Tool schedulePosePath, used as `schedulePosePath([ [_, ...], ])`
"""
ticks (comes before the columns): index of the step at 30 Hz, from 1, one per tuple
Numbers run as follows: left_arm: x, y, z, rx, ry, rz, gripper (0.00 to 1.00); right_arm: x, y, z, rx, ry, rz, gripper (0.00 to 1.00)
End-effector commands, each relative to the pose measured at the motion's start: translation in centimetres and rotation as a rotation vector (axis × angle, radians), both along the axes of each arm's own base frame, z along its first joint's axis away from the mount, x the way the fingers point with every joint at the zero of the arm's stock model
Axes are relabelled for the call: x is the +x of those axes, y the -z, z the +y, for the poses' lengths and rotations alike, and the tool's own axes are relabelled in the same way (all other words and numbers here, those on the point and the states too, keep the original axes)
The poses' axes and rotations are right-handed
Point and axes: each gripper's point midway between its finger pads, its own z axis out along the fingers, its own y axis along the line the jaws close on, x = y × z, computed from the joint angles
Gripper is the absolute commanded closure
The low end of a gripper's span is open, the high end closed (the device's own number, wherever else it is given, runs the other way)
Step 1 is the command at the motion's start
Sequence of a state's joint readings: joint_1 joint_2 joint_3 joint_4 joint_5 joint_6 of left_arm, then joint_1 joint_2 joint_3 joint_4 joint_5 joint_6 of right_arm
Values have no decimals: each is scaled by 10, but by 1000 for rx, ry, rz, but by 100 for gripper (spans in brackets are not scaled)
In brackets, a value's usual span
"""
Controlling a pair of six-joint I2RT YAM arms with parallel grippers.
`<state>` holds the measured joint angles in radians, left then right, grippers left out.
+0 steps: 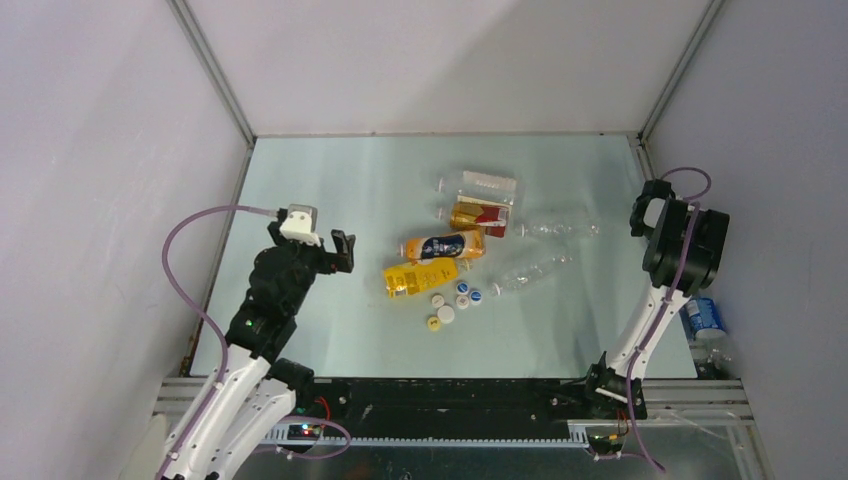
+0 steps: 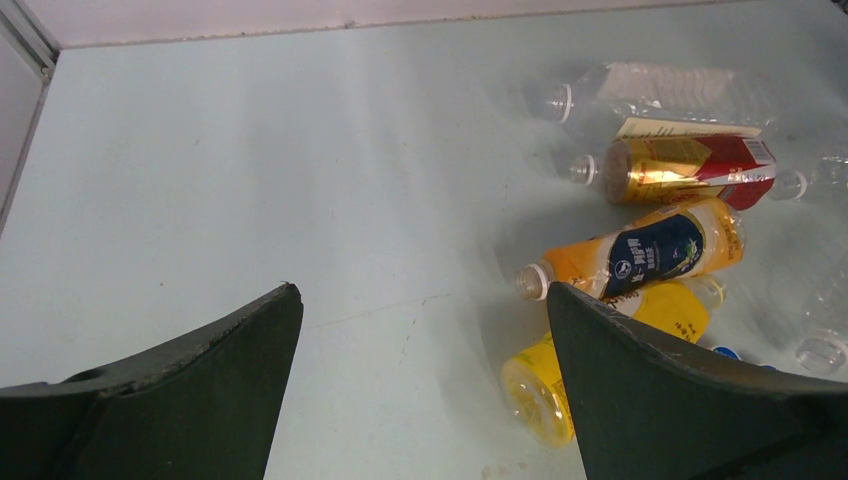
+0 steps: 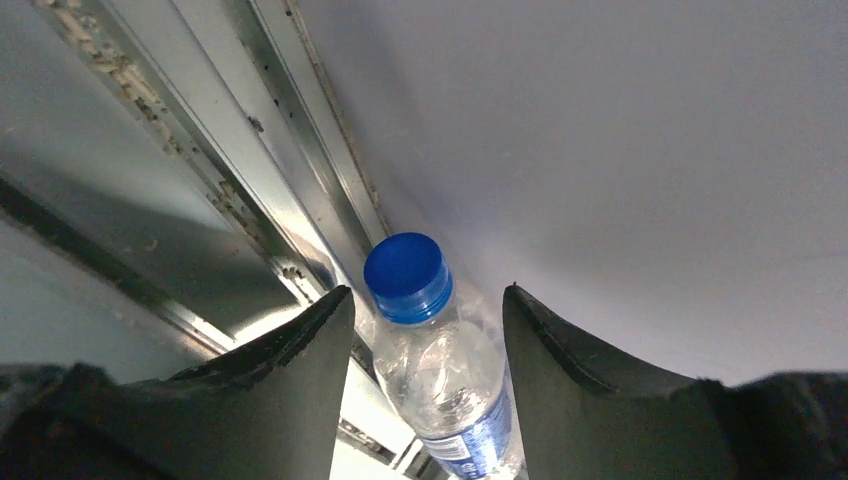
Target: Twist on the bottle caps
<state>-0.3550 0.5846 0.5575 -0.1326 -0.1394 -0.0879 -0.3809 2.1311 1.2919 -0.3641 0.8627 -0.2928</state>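
Observation:
Several uncapped bottles lie mid-table: a clear one (image 1: 480,183), a gold-and-red one (image 1: 478,216), an orange one with a dark-blue label (image 1: 445,246), a yellow one (image 1: 420,278) and two clear ones (image 1: 565,227) (image 1: 535,270). Several loose caps (image 1: 452,304) lie in front of them. My left gripper (image 1: 340,250) is open and empty, left of the yellow bottle (image 2: 545,385). My right gripper (image 3: 428,290) is open around a clear blue-label bottle (image 3: 450,380) with a blue cap (image 3: 405,275) on it. A gap shows at its left finger.
The blue-label bottle (image 1: 705,318) lies off the table's right edge by the grey wall, beside the metal frame rail (image 3: 250,180). Its clear bottom end lies just in front of the label. The right wrist (image 1: 685,250) hides its fingers in the top view.

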Motion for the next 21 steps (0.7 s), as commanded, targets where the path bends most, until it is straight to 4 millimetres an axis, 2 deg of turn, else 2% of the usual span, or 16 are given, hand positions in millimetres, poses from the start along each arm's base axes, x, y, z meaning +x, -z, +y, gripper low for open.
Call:
schedulePosePath([
  [1,4,-4,0,-14,-13,-27,0,7,3,-6,-37,-35,66,42],
  [8,4,-5,-2,-16,2,-37,0,-13,19,-4,-19,-38,213,46],
  [16,3,-5,-3,-14,8,-41,0,-31,32,0,30,-12,272,49],
  [21,3,-6,-3,-12,11,-45,0,-43,35,13,106,3,295,50],
])
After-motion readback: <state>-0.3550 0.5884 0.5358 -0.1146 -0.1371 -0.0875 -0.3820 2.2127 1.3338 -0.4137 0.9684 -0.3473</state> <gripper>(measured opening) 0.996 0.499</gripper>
